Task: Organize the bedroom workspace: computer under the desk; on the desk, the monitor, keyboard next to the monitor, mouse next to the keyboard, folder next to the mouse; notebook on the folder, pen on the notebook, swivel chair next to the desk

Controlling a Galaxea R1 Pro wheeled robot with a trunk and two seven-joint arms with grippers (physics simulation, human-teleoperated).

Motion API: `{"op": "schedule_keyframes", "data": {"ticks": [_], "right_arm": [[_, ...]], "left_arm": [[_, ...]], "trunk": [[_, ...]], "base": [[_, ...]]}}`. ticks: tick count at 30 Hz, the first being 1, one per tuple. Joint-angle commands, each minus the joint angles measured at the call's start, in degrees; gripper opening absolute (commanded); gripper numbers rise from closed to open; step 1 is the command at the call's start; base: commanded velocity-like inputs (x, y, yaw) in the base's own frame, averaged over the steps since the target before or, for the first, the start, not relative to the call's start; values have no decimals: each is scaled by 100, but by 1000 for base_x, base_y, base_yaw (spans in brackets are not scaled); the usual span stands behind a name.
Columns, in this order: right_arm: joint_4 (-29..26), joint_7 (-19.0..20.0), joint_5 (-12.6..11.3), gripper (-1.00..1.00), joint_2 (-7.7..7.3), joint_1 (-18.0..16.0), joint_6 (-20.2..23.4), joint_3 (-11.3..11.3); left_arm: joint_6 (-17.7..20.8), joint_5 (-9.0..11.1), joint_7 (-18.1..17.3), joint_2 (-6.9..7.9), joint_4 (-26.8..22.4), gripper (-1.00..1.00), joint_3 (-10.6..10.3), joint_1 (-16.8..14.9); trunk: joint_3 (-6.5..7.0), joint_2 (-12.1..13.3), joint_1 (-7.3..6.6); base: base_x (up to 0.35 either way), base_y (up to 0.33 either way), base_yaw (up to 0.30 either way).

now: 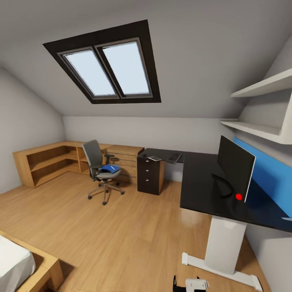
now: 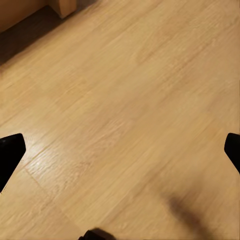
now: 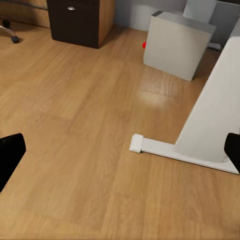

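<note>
The approach step is judged in hand. The folder [image 1: 110,168] lies on the swivel chair [image 1: 99,170], well apart from the table [image 1: 202,182] – the monitor [image 1: 235,166] is already there. Both end effectors – left [image 2: 120,150], right [image 3: 120,150] – are held spread, empty. A drive to the chair is called for next.

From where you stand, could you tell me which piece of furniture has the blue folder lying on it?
The grey swivel chair out on the wooden floor holds the blue folder on its seat; the black desk carries the monitor instead.
</note>
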Motion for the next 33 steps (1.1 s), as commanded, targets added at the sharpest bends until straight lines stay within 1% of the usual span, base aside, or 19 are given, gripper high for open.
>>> {"op": "schedule_keyframes", "data": {"ticks": [1,3,6,13,18,20,21,23,24,25,27,30,33], "right_arm": [[4,-31,-43,100,2,-7,-22,49],[4,-31,-43,100,10,-8,-22,49],[4,-31,-43,100,12,-9,-22,49],[4,-32,-51,100,13,-8,-22,43],[4,-36,-54,100,13,-9,-22,18],[1,-34,-92,100,13,-9,-22,16],[-1,-33,-172,100,13,-9,-22,15],[-3,-32,-238,100,13,-9,-22,15],[-3,-31,-269,100,13,-9,-22,15],[-4,-31,-280,100,13,-9,-22,15],[-5,-31,-310,100,13,-9,-22,14],[-5,-31,-320,100,7,-9,-22,13],[-4,-31,-323,100,6,-8,-22,14]], "left_arm": [[-54,57,20,-1,4,100,-50,0],[-125,15,31,-73,35,100,-55,0],[-147,-28,39,-106,52,100,-57,0],[-160,-55,49,-131,62,100,-58,0],[-162,-71,50,-136,63,100,-58,0],[-162,-76,50,-144,63,100,-58,0],[-166,-130,50,-204,63,100,-64,0],[-170,-268,50,-297,63,100,-68,0],[-174,-405,54,-355,65,100,-66,0],[-175,-492,56,-380,66,100,-61,0],[-185,-757,69,-447,70,100,-35,0],[-271,-849,74,-469,83,100,-20,0],[-405,-882,76,-475,192,100,-30,0]], "trunk": [[-9,-7,2],[-15,-7,2],[-27,-7,2],[-70,-7,2],[-107,-7,2],[-123,-7,2],[-132,-7,2],[-148,-7,2],[-157,-7,2],[-165,-7,2],[-182,-7,2],[-209,-7,2],[-235,-7,2]], "base": [[15,46,245],[6,19,248],[3,9,238],[12,9,200],[206,150,159],[252,184,131],[259,190,116],[261,191,110],[262,192,104],[263,192,95],[263,193,49],[271,186,16],[292,150,7]]}}
